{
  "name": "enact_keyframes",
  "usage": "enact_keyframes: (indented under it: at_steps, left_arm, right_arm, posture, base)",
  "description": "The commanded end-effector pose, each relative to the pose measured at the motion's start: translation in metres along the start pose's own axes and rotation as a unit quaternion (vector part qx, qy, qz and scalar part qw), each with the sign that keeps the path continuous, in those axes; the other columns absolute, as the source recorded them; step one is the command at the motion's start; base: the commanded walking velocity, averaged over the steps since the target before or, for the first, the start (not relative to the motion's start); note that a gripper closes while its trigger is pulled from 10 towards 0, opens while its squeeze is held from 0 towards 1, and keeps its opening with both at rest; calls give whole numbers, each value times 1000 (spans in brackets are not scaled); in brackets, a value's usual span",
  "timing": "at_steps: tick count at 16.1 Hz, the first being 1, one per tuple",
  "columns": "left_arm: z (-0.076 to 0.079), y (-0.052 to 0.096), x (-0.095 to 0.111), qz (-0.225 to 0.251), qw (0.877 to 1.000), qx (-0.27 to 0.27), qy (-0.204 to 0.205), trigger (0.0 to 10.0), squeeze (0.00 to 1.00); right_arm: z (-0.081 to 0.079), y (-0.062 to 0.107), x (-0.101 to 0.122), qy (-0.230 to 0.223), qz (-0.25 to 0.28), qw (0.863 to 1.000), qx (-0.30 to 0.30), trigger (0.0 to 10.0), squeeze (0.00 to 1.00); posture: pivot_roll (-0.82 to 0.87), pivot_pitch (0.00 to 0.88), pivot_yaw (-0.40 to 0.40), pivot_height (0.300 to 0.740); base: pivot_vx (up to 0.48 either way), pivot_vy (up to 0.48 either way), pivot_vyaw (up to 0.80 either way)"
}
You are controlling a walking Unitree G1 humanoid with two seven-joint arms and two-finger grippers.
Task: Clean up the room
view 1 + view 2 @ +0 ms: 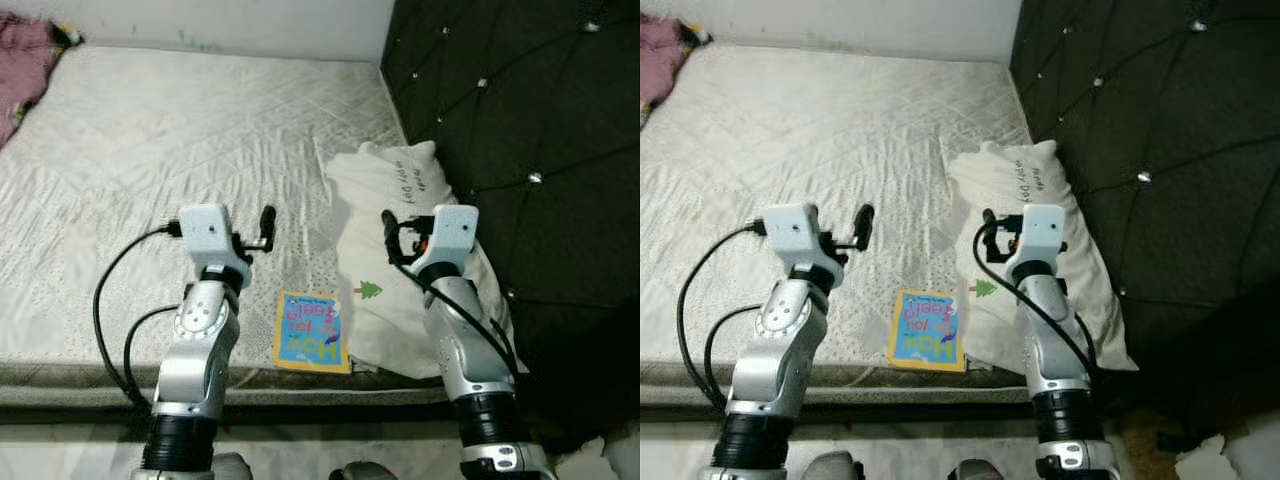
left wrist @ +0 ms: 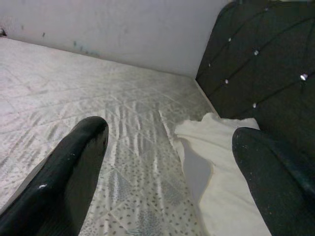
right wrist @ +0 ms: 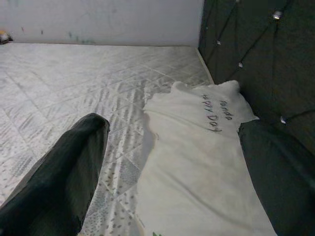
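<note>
Colourful blue-and-yellow book (image 1: 312, 332) flat at mattress (image 1: 150, 150) edge, touching white pillow (image 1: 400, 200)

Mattress (image 1: 150, 150) before me; headboard (image 1: 530, 120) at its right. Pillow (image 1: 400, 200) on mattress beside headboard; book (image 1: 311, 331) just left of pillow, near edge. Cloth (image 1: 22, 70) far left.

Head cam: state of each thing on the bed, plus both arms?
book: closed, flat at the mattress's near edge, beside the pillow
pillow: lying against the dark headboard
pink cloth: crumpled in the far corner
left gripper: jaws open, empty
right gripper: jaws open, over the pillow
</note>
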State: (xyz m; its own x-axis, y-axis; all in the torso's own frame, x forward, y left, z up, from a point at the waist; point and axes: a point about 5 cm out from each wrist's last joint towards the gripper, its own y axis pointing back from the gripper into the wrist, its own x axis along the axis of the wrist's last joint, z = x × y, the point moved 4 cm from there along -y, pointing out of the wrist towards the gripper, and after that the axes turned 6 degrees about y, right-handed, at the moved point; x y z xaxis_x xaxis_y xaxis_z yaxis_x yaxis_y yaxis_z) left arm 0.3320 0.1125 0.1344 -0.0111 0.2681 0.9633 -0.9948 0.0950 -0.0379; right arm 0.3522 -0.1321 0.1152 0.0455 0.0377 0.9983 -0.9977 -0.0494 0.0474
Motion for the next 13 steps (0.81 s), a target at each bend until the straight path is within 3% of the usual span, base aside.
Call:
enact_keyframes:
  at_steps: [1,10,13]
  left_arm:
    - [4,0,0,1,1000,-7,4,10000,0]
    - [6,-1,0,1,1000,-7,21,10000,0]
    - [5,-1,0,2,1000,-4,25,10000,0]
  right_arm:
    - [-1,-2,4,1,6,1000,2,10000,0]
    - [4,-2,2,-7,-1,1000,-4,10000,0]
    - [3,-2,2,-6,-2,1000,-3,10000,0]
  posture:
    - [38,0,-59,740]
    - [31,0,-62,740]
    - [31,0,-63,740]
  base:
    - [0,-274,0]
    - [0,-298,0]
    - [0,0,0]
